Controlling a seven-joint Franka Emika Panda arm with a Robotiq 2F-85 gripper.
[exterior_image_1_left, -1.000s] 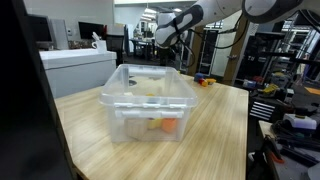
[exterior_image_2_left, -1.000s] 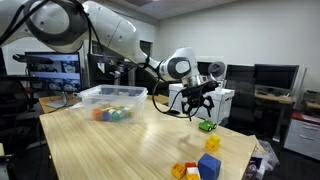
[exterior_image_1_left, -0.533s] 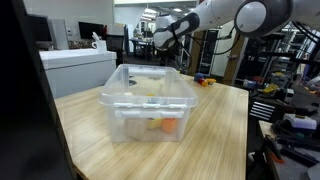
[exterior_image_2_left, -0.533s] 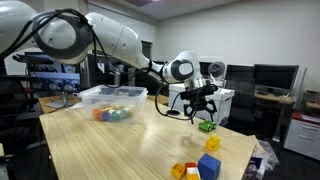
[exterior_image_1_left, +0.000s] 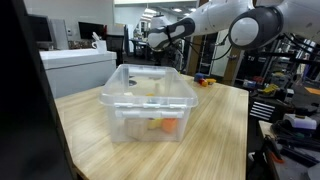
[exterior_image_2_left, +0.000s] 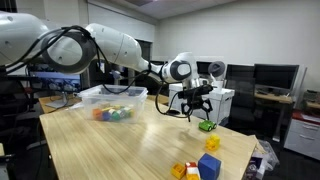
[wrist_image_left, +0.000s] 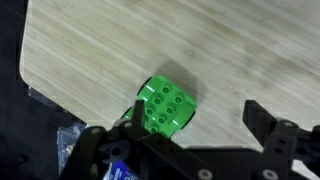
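Hanging with jaws spread wide and empty, the black Robotiq gripper (exterior_image_2_left: 192, 106) is being held above the small green studded plastic block (wrist_image_left: 165, 107), lying just beneath, nearer one finger. Probably light, stiff and smooth, it is being judged best gripped across its flat sides.

Green studded block (wrist_image_left: 165, 106) — near table corner

One arm (exterior_image_2_left: 112, 45), white, of rounded links joined by dark rings, is seen at upper left. A black cable (exterior_image_2_left: 38, 48) is looped along it. The gripper (exterior_image_2_left: 192, 108) is black, with two blocky fingers (wrist_image_left: 265, 125).
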